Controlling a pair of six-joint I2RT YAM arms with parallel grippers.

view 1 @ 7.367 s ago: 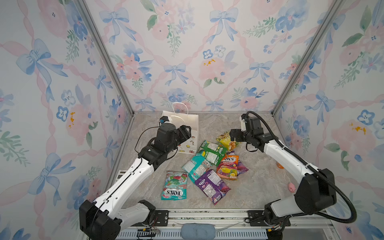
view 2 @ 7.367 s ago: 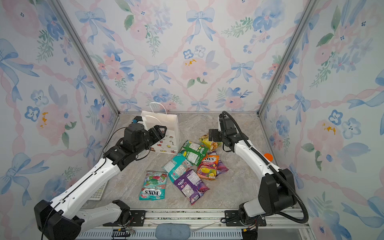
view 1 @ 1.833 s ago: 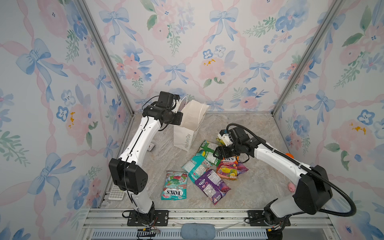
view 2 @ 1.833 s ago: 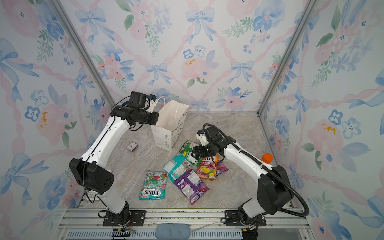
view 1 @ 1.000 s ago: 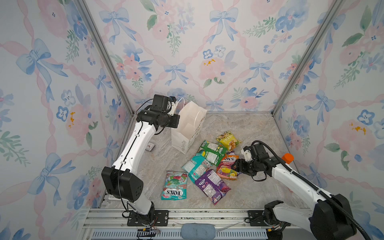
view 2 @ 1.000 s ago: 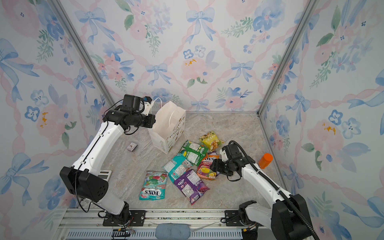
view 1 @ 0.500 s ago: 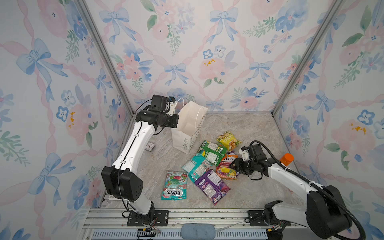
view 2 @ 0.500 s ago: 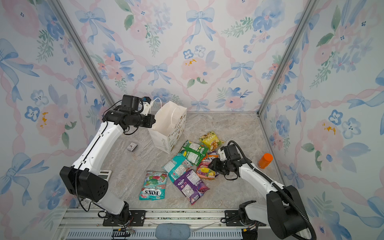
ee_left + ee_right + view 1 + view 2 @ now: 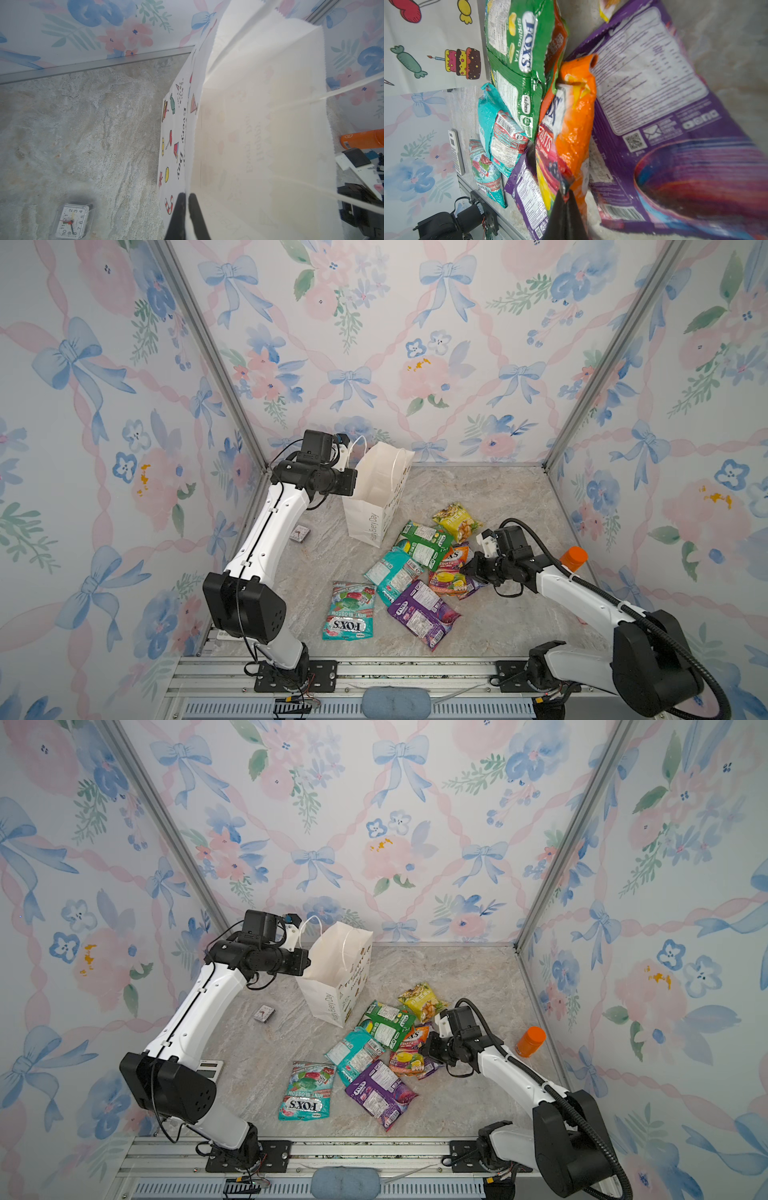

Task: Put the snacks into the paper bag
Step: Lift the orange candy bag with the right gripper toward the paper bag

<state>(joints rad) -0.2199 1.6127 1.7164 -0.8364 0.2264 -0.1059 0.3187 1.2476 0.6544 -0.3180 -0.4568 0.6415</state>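
The white paper bag [image 9: 374,497] stands tilted at the back left, its mouth open. My left gripper [image 9: 187,202] is shut on the bag's rim [image 9: 316,965], one finger inside and one outside. The snacks lie in a pile to the bag's right: a yellow chip bag [image 9: 457,521], a green packet [image 9: 424,543], a teal packet [image 9: 395,572], a teal mint packet [image 9: 351,612] and a purple packet [image 9: 424,612]. My right gripper [image 9: 564,193] is shut on the edge of the orange-purple Fruits packet [image 9: 451,572], at the pile's right side [image 9: 422,1046].
An orange-capped bottle [image 9: 531,1041] stands by the right wall behind my right arm. A small clock [image 9: 300,533] lies left of the bag. A white calculator [image 9: 210,1068] sits by the left arm's base. Flowered walls close in three sides.
My right gripper came forward and down to the pile and closed on the Fruits packet's edge. The left gripper keeps its hold on the bag, almost still.
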